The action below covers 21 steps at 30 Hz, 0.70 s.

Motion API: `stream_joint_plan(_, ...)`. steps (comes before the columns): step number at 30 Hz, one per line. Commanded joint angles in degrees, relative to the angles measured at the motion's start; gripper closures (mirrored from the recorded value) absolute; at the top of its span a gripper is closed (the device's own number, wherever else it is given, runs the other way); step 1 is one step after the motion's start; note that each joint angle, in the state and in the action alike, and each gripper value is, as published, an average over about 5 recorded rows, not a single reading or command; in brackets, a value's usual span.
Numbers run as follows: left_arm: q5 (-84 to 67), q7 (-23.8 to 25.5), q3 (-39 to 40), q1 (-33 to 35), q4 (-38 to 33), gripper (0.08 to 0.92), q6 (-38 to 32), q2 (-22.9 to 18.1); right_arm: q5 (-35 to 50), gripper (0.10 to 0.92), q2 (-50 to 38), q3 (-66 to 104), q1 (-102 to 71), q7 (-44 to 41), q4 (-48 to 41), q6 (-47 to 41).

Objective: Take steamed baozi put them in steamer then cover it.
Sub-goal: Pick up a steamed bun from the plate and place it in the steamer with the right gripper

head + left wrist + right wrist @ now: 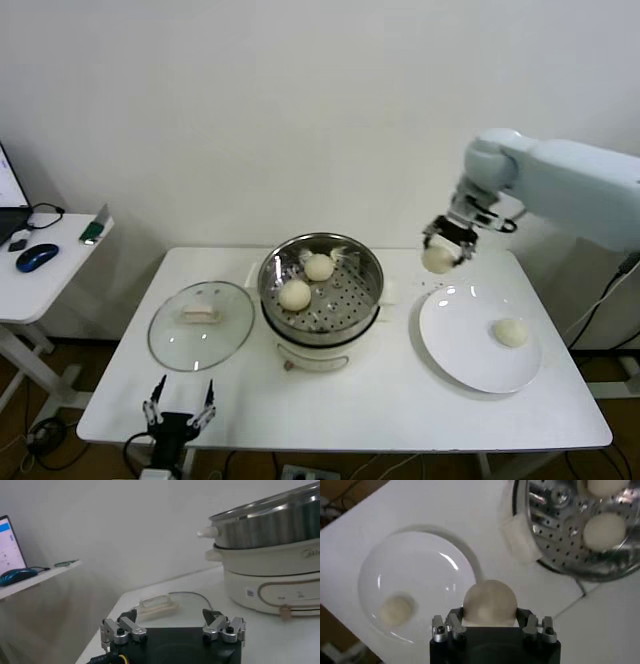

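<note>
My right gripper (440, 251) is shut on a cream-white baozi (490, 603), held in the air above the table between the steamer and the white plate. Two baozi (294, 294) (319, 267) lie on the perforated tray of the shiny steamer (367, 262) at the table's middle. One more baozi (511, 332) rests on the white plate (462, 345). The clear glass cover (233, 329) with its cream handle lies flat on the table, left of the steamer. My left gripper (179, 408) stays open at the front left table edge, holding nothing.
A side desk (60, 262) at the far left carries a blue mouse (36, 257) and a laptop edge. The wall stands close behind the table. The steamer's white base (270, 580) rises just beyond the cover in the left wrist view.
</note>
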Motion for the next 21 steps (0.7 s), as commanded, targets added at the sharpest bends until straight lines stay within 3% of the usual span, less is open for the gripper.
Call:
stream_joint_plan(1,0.16,0.58,0.31,-0.05,-0.23,0.177,0.23,0.58,-7.31,0.332,15.82,3.54,0.97,0.45,1.03,9.00)
stream_joint_plan(8,-0.27,0.55,0.07,0.17,-0.86,0.177,0.27,0.93,-8.97,0.330,22.50,2.87,-3.79,1.91,-1.01,10.72)
stream_joint_plan(21,-1.16,0.52,-0.17,0.89,-1.49,0.177,0.20,1.61,-8.51,0.330,26.14,0.36,-10.84,2.60,-2.43,10.95)
